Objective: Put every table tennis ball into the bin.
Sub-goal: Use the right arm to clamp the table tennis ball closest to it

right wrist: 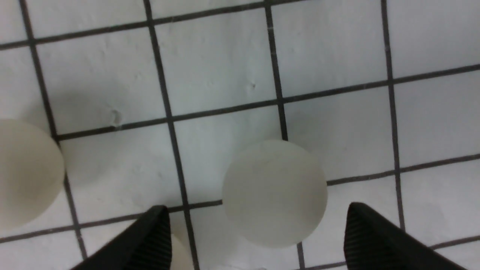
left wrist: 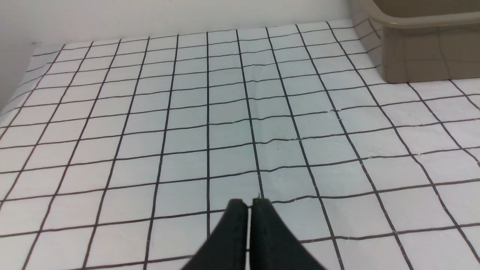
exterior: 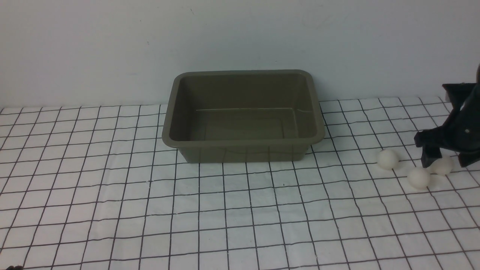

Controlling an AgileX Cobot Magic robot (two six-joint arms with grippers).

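Observation:
The olive-brown bin (exterior: 243, 144) stands empty at the back middle of the checked cloth; its corner also shows in the left wrist view (left wrist: 423, 56). Three white table tennis balls lie on the cloth at the far right (exterior: 387, 159) (exterior: 419, 177) (exterior: 443, 165). My right gripper (exterior: 449, 164) is down over the rightmost ball, open, one finger on each side. In the right wrist view that ball (right wrist: 274, 193) rests on the cloth between the spread fingers of the gripper (right wrist: 257, 209), touching neither; a second ball (right wrist: 26, 172) lies beside. My left gripper (left wrist: 248, 202) is shut and empty above bare cloth.
A white cloth with a black grid (exterior: 150, 210) covers the table, and a pale wall (exterior: 112, 45) rises just behind the bin. The three balls lie close together, within a couple of grid squares of each other.

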